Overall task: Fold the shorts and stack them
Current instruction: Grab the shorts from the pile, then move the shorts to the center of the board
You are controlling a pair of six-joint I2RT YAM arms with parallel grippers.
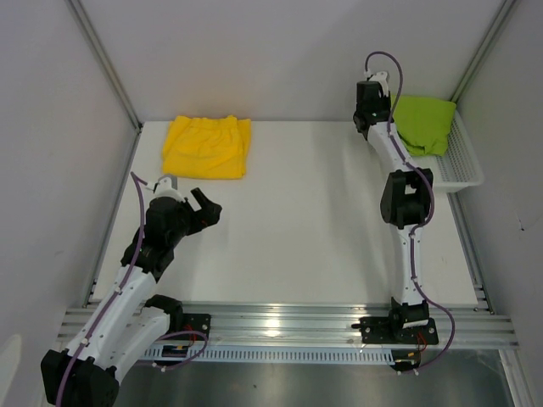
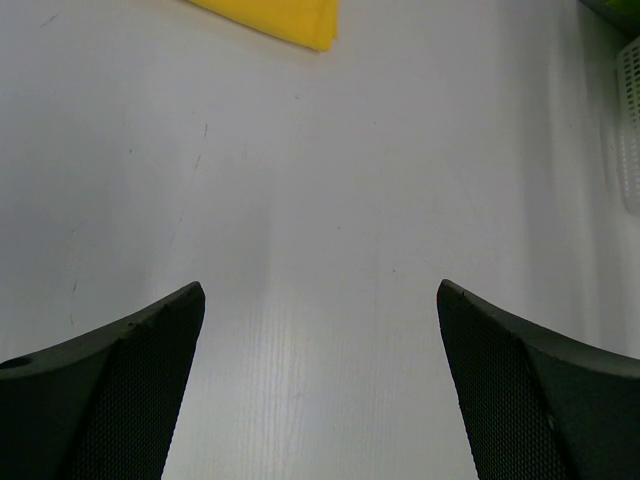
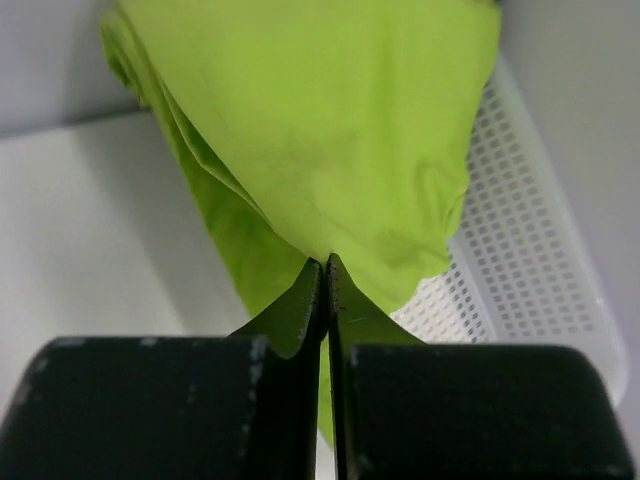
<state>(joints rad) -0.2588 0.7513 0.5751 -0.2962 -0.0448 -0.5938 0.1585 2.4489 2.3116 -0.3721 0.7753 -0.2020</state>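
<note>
The yellow shorts lie folded on the table at the far left; a corner shows at the top of the left wrist view. The lime green shorts hang partly in the white mesh basket at the far right. My right gripper is shut on the green shorts' edge, fabric pinched between its fingertips. My left gripper is open and empty above bare table, below and near the yellow shorts.
The white mesh basket sits against the right wall. Grey enclosure walls ring the table. A metal rail runs along the near edge by the arm bases.
</note>
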